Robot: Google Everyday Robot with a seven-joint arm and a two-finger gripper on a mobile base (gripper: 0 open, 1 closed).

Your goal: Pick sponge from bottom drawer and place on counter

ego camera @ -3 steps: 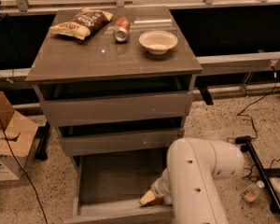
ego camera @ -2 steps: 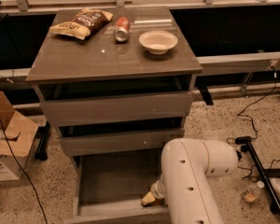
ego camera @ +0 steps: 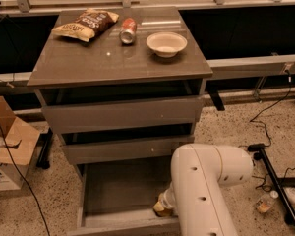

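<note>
Floor (ego camera: pixel 236 127): was speckled.
Bottom drawer (ego camera: pixel 118 191): stood open.
Sponge (ego camera: pixel 162 210): lay front-right, just below-left of end effector (ego camera: pixel 168 199).
End effector grip: could not tell.

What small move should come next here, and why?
Probably a short, straight lift. The tool is low in the open bottom drawer, at its front right corner, right at the sponge; the arm hides whether it holds it. A small rise would show that and clear the drawer wall.

Counter (ego camera: pixel 113 63) w/ chip bag (ego camera: pixel 86 24), can (ego camera: pixel 128 30), wht bowl (ego camera: pixel 166 44). Jaws low in btm drawer (ego camera: pixel 120 188).
</note>
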